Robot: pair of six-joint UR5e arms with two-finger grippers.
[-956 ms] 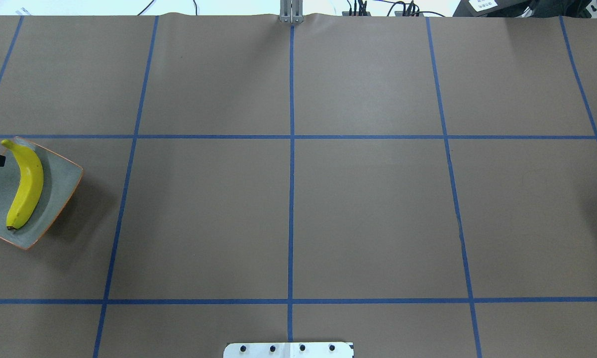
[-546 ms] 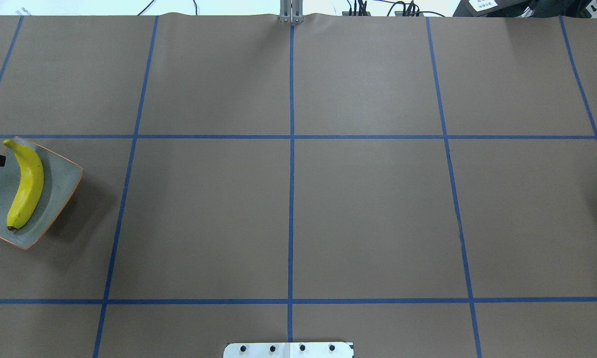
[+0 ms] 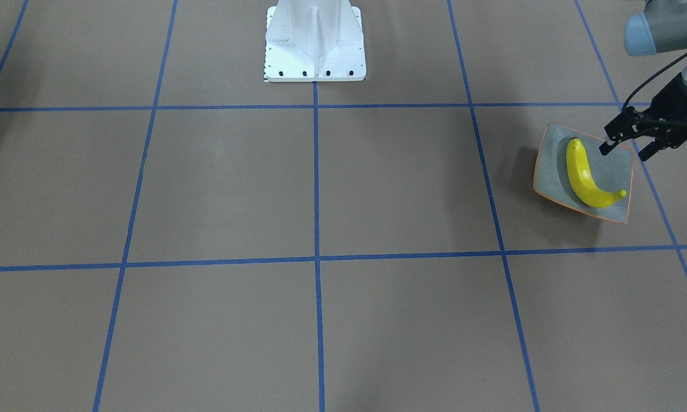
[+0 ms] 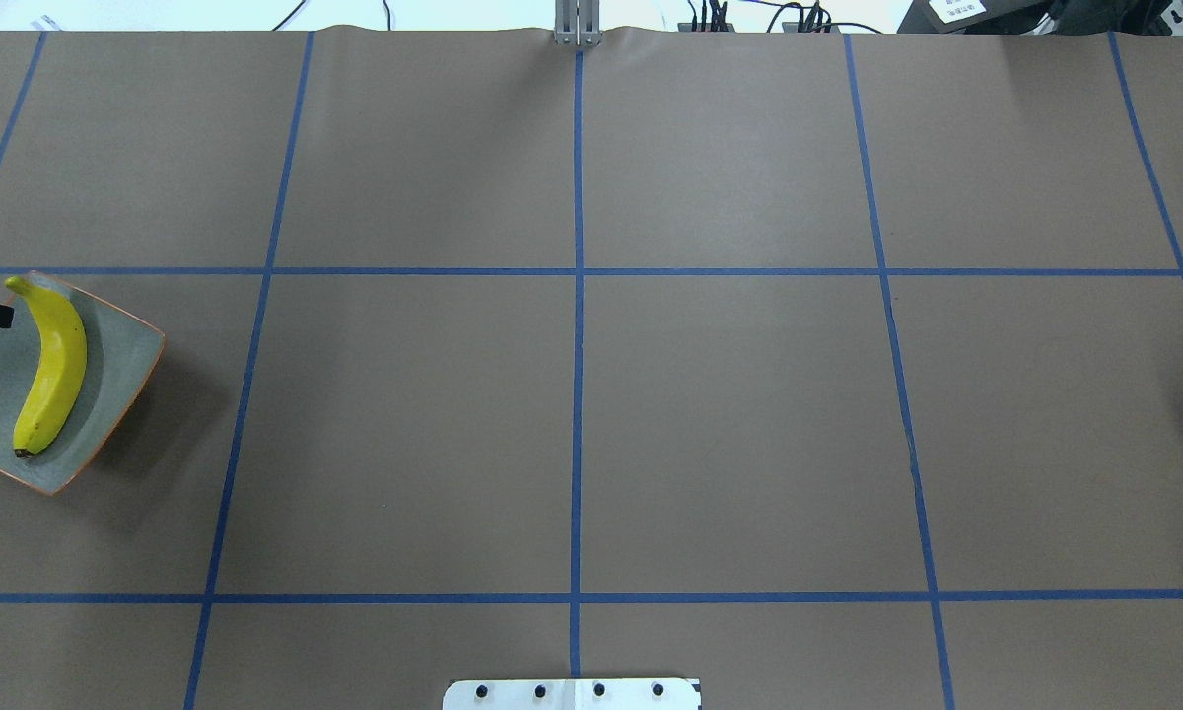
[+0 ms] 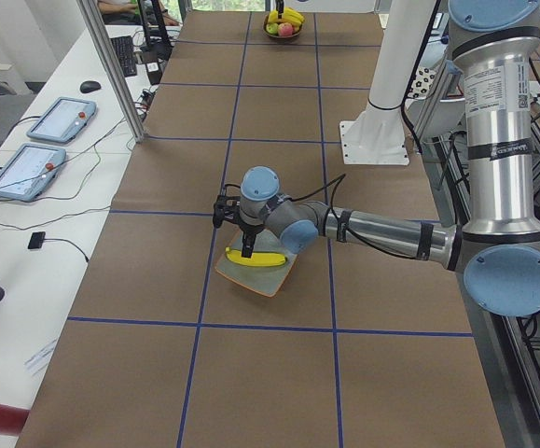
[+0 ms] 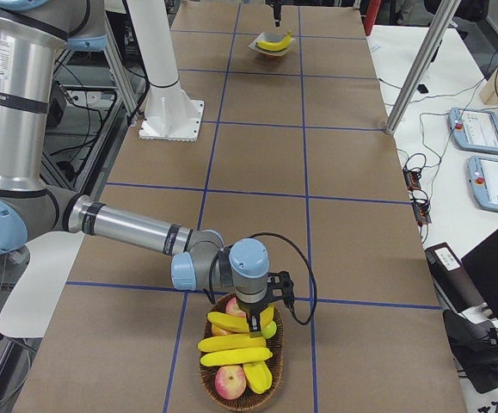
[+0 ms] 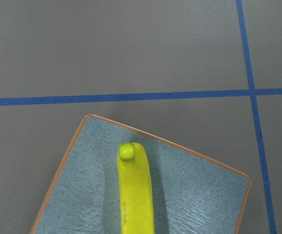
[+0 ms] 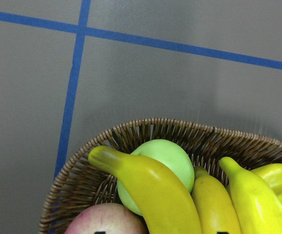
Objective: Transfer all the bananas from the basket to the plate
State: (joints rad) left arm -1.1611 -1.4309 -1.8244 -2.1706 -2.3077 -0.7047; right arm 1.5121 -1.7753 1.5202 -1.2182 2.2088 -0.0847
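One yellow banana lies on the square grey plate with the orange rim, also seen from overhead as banana on plate. My left gripper hangs open well above the plate's side away from the robot, nothing between its fingers. At the table's other end, the wicker basket holds several bananas. My right gripper is down over them. In the right wrist view its fingertips barely show, set apart on either side of a banana.
A green apple and a red apple share the basket with the bananas. The white robot base stands at the table's near-robot edge. Blue tape lines grid the brown table cover.
In the overhead view the left fingertip at the left edge has barely moved. The banana on the plate lies as before.
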